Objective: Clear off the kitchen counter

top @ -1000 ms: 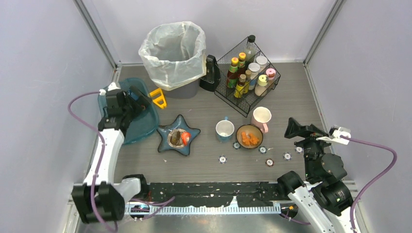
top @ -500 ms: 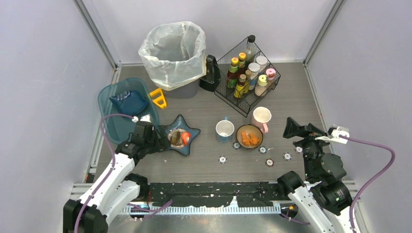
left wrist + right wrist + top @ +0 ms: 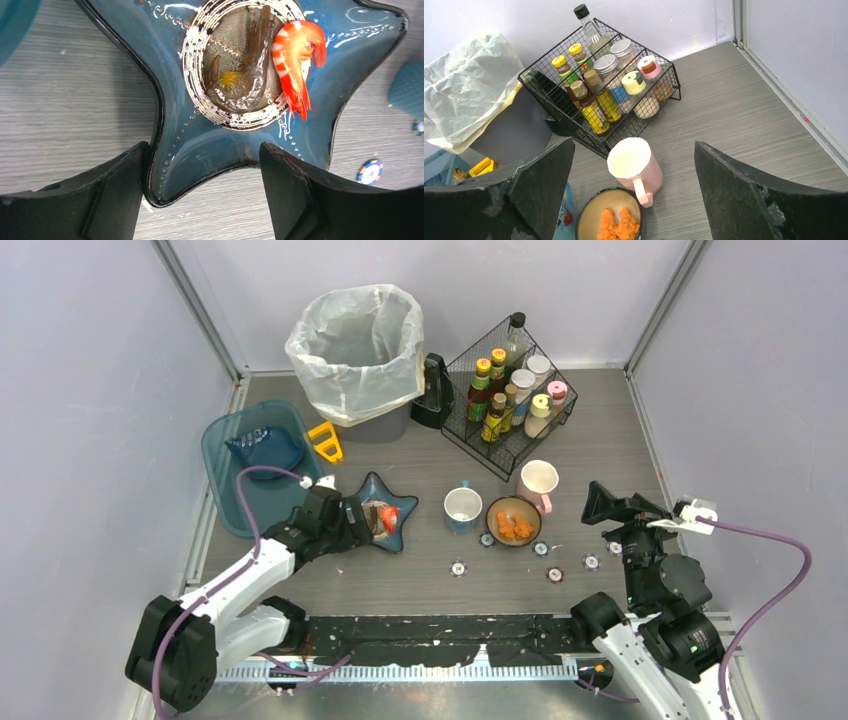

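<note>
The kitchen counter [image 3: 600, 440] is dark grey wood-grain. A blue star-shaped plate [image 3: 400, 530] holds a red shrimp [image 3: 388, 517] and a brown piece of food [image 3: 245, 75]. My left gripper [image 3: 352, 520] is open at the plate's left side. In the left wrist view the left gripper [image 3: 205, 195] has its jaws astride one arm of the plate [image 3: 200, 150], and the left finger [image 3: 115, 190] is close along that arm's left edge. My right gripper [image 3: 600, 502] is open and empty, above the counter right of the pink mug [image 3: 538, 483]. It also shows in the right wrist view [image 3: 639, 192].
A teal tub [image 3: 225, 500] at the left holds a dark blue item [image 3: 265, 448]. A yellow object [image 3: 325, 443], a lined bin [image 3: 355, 350], a black wire rack of bottles [image 3: 505, 395], a blue mug [image 3: 462, 508], a bowl of orange food [image 3: 514, 521] and several chips [image 3: 458, 567] stand around.
My left arm left the dark blue item in the teal tub and swung down and right to the star plate, which shifted slightly right. The right arm barely moved.
</note>
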Tool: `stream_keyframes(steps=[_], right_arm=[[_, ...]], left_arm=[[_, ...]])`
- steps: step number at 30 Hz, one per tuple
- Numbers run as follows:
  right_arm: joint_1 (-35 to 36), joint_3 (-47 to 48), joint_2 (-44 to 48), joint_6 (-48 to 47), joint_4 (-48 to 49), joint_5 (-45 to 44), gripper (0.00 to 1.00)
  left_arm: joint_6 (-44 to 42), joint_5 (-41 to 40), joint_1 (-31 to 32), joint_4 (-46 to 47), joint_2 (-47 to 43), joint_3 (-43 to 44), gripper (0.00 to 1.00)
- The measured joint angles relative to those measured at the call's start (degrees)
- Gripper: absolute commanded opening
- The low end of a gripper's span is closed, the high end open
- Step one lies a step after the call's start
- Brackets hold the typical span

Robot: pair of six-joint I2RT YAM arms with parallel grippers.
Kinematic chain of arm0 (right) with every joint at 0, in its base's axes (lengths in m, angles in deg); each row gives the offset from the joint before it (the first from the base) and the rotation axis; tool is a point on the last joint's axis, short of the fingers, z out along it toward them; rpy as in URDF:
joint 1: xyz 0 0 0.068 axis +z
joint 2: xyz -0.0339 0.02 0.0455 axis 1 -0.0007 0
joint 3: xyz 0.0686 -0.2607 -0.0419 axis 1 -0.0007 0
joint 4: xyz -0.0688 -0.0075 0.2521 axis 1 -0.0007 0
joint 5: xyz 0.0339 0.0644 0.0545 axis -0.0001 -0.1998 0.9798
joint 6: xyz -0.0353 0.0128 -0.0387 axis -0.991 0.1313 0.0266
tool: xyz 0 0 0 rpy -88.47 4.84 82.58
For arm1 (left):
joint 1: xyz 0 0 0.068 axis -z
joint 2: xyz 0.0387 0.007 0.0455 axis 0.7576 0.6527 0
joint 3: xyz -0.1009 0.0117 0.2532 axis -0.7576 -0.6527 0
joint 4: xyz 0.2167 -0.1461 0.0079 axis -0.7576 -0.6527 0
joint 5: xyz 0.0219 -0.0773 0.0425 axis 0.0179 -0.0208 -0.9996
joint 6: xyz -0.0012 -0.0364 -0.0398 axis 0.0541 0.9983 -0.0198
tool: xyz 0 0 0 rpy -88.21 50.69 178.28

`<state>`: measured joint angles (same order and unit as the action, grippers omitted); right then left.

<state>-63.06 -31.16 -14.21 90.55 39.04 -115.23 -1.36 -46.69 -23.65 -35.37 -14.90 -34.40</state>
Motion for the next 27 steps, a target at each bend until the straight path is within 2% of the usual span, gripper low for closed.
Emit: stream_keyframes(steps=[5, 11, 18, 25, 27], right_arm=[[0.0, 0.0, -0.9, 0.0, 0.0, 0.0, 0.95], [0.0, 0.0, -1.0, 0.0, 0.0, 0.0, 0.95], [0.0, 0.0, -1.3, 0.0, 0.0, 0.0, 0.95], [0.0, 0.0, -1.3, 0.0, 0.0, 0.0, 0.95], [0.0, 0.0, -1.3, 0.0, 0.0, 0.0, 0.95]], left_arm=[[4.6, 0.2, 0.3, 5.4, -0.6, -2.2, 0.78], [9.9, -5.2, 0.3, 7.6, -2.7, -5.3, 0.72], [10.3, -6.1, -3.2, 11.9, 0.7, -5.5, 0.54], [8.5, -1.9, -6.2, 17.3, 5.2, -5.5, 0.37], [7.6, -0.5, -6.2, 18.6, 6.2, -5.5, 0.35]])
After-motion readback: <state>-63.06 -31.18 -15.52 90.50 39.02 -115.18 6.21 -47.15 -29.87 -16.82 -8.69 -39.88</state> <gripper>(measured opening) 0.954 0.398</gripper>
